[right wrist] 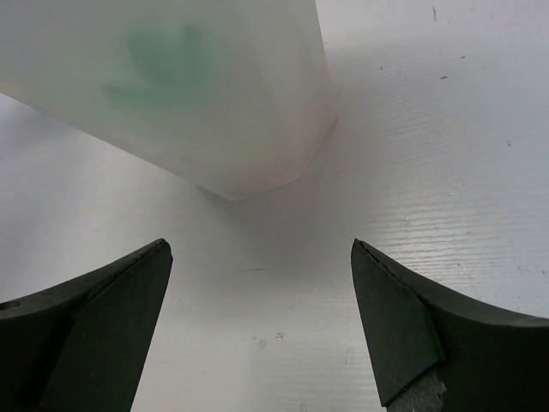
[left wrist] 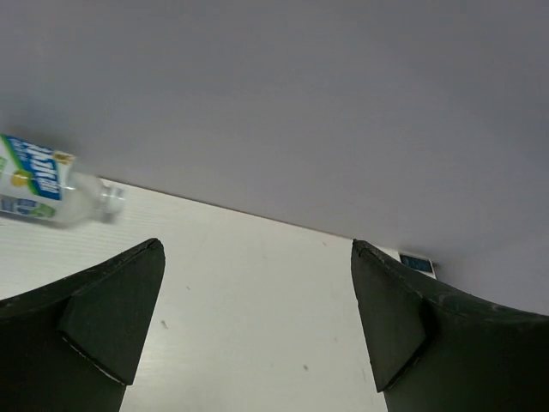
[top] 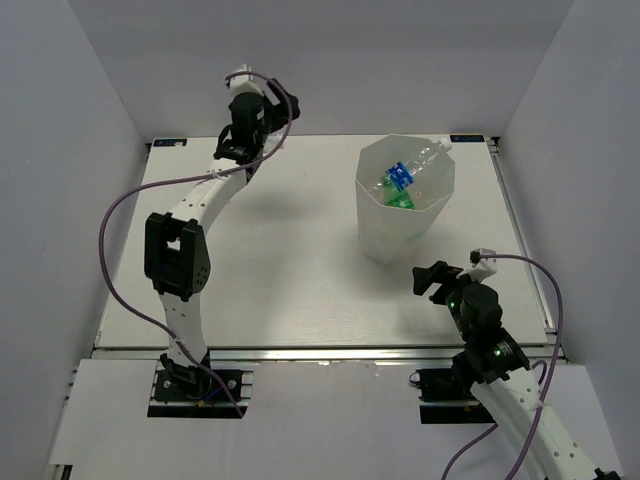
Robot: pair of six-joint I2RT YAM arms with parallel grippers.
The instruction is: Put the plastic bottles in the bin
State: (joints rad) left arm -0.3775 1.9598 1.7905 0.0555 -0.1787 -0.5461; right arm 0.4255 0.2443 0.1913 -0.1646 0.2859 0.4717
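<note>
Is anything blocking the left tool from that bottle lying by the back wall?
Nothing visible. Only bare table lies between the open left tool and the blue-labelled bottle, which lies on its side toward the wrist view's left edge.

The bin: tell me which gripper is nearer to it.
Right. The right gripper sits just off the bin on its near side; the left gripper is across the table, at its far edge.
</note>
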